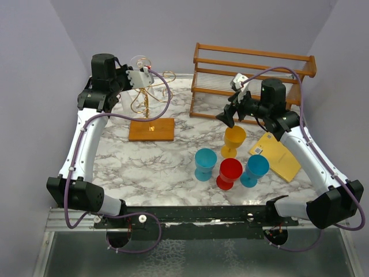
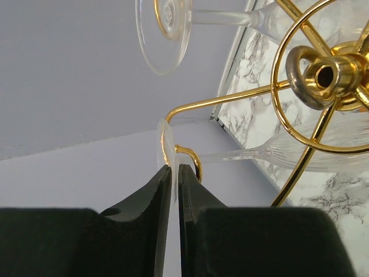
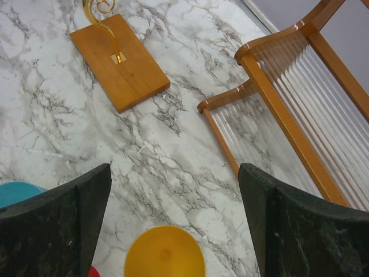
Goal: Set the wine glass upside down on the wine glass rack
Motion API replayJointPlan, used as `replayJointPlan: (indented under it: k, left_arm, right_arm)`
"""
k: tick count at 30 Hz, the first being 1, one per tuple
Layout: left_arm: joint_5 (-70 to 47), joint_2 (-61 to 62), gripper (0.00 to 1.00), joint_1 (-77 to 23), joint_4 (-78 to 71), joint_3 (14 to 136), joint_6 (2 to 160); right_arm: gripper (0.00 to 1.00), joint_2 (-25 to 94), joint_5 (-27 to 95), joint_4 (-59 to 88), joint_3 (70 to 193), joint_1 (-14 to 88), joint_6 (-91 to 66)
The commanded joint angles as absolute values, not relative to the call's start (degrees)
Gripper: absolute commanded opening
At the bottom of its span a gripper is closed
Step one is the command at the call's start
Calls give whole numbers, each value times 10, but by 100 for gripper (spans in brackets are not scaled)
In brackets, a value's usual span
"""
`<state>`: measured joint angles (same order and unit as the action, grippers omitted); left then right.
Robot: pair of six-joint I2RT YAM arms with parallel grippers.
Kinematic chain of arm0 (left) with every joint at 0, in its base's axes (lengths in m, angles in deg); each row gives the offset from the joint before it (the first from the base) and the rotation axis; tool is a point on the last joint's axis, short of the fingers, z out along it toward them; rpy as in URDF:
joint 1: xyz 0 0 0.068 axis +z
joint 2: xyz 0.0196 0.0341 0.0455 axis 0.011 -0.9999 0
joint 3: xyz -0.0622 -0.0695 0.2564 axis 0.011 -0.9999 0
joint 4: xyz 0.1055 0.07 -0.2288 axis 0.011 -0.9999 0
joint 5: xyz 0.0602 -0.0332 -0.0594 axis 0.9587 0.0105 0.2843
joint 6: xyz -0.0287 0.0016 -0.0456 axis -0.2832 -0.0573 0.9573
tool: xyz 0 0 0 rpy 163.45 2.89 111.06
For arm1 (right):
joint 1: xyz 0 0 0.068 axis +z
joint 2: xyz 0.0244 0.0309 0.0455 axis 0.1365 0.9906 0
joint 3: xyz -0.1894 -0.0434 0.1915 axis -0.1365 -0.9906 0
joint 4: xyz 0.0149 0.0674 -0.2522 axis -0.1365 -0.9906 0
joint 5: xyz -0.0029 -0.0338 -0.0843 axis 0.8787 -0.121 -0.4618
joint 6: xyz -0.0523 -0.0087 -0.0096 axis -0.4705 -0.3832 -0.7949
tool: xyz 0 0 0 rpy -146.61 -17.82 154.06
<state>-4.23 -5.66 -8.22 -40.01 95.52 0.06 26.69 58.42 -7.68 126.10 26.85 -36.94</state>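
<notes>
Hovering over the yellow goblet, right hand beside slatted shelf.

You find no legible text, brand, number or sign in any of the three views. One printed mark is a small white label with dark print. It sits on the near-left corner of the yellow flat packet, which lies at the right side of the table in the top view. The print on it is too small for you to read.
</notes>
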Motion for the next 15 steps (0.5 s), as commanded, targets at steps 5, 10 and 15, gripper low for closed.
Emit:
replayJointPlan:
  k: [5, 10, 15]
  left_arm:
    - [-74, -39, 17, -84, -433, 971, 13]
    - [-84, -37, 21, -84, -443, 976, 16]
    - [-85, -35, 23, -84, -445, 978, 16]
  right_arm:
    - [91, 250, 593, -60, 1253, 264, -378]
    - [91, 250, 593, -62, 1254, 264, -379]
    - [91, 250, 591, -63, 1253, 264, -381]
